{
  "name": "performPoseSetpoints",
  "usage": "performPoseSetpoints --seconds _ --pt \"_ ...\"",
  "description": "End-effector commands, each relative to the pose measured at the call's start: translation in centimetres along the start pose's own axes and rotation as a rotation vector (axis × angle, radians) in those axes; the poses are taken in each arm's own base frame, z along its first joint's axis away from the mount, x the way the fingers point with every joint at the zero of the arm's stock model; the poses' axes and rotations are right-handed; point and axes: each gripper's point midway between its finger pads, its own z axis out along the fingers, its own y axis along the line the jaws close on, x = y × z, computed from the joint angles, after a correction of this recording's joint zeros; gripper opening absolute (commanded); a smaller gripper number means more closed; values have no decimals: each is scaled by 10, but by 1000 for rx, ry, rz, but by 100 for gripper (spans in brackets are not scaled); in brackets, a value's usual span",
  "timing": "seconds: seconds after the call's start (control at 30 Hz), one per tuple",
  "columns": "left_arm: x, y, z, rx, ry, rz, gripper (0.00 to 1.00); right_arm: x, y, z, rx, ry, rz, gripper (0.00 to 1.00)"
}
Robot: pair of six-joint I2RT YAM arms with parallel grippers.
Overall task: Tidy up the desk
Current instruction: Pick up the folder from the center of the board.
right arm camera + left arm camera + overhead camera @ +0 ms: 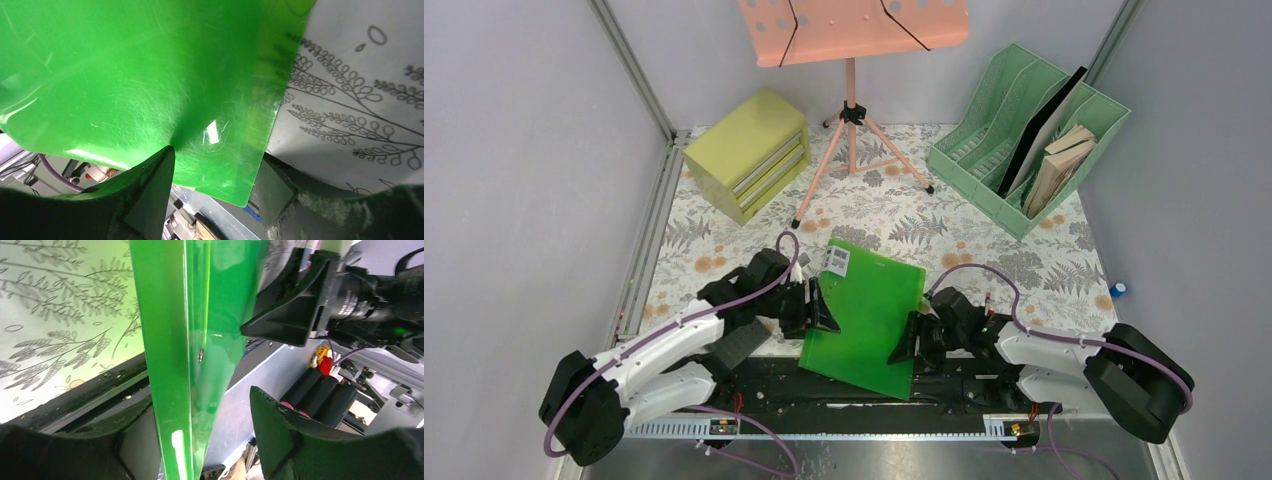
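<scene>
Folder [864, 315]: between left claw [822, 312] and right claw [906, 342]. Drawer cabinet [746, 152]: beyond left claw. File rack [959, 160]: beyond right claw.

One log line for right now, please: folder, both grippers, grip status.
object: green folder at desk near edge | left gripper: open, astride folder's left edge | right gripper: at folder's right edge, grip unclear

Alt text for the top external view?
A green folder sits at the near edge of a fern-printed desk, the left claw at its left side and the right claw at its right. Behind stand a yellow drawer cabinet, a pink music stand and a mint file rack.
</scene>
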Motion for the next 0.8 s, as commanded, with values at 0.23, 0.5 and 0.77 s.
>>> performPoseSetpoints --seconds 0.23,0.5,0.77 --pt "-12 -44 -9 138 -24 52 25 -13 10 5 -49 -58 -26 65" --pt "-18 -20 -19 -30 -67 101 0 -12 19 -2 -53 -50 -73 69" --pt "-31 -21 -51 -113 -171 231 0 -25 62 -37 -106 -146 -185 86"
